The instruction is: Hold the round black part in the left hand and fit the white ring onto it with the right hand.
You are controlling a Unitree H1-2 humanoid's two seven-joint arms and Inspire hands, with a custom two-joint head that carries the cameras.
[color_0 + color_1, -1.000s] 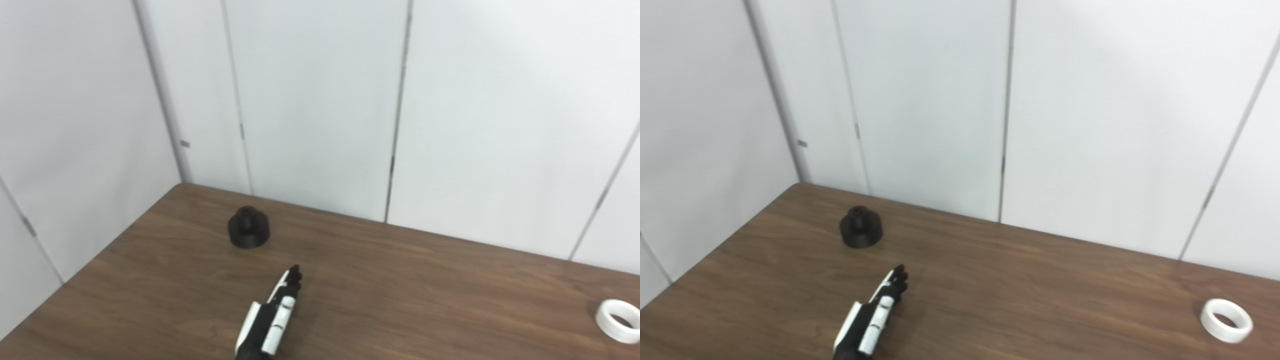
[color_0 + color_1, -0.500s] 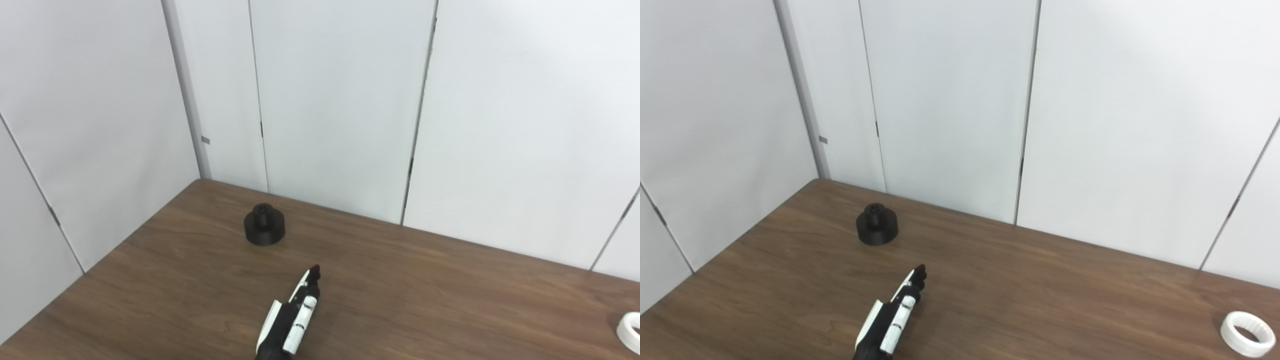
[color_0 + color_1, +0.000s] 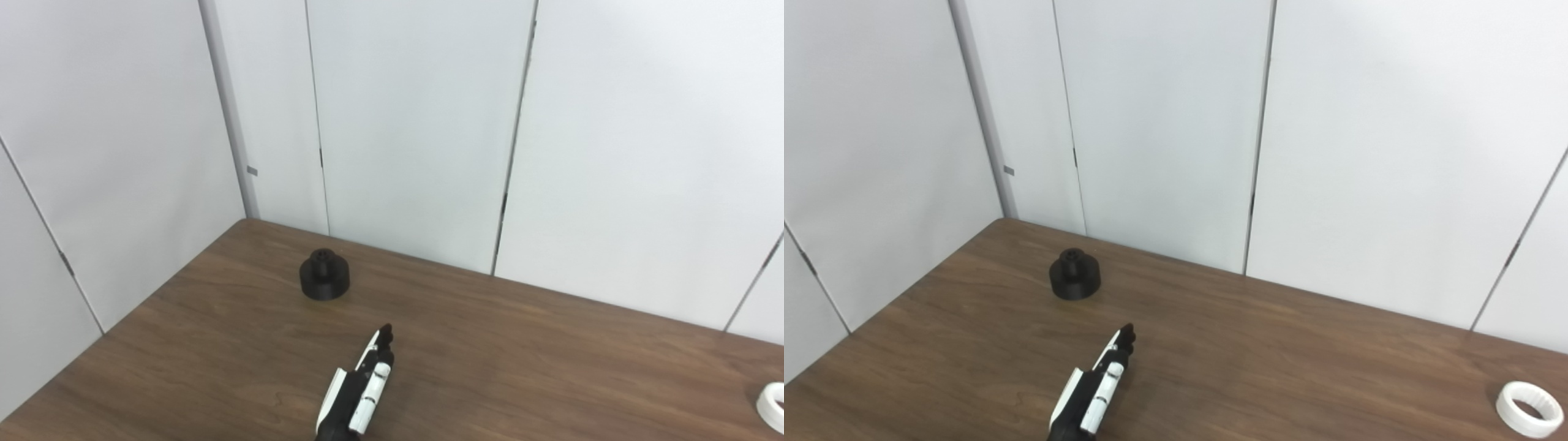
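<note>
Fingers straight and pressed together, my left hand (image 3: 358,395) is holding nothing and pointing up and slightly right, with the round black part (image 3: 324,283) sitting ahead on the surface (image 3: 520,367); the white ring (image 3: 1524,409) is lying far right.

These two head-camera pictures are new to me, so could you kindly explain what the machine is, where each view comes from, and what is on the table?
Both pictures come from two cameras side by side on a humanoid robot's head, so they show one scene from slightly different spots. The black-and-white object rising from the bottom edge is the robot's left hand, stretched out over the wooden table with its fingers extended and holding nothing. Beyond it, near the far left corner, sits the round black part. Far to the right lies the white ring, cut off at the edge in the left eye view. The right hand is out of view. White wall panels stand behind the table.
</note>
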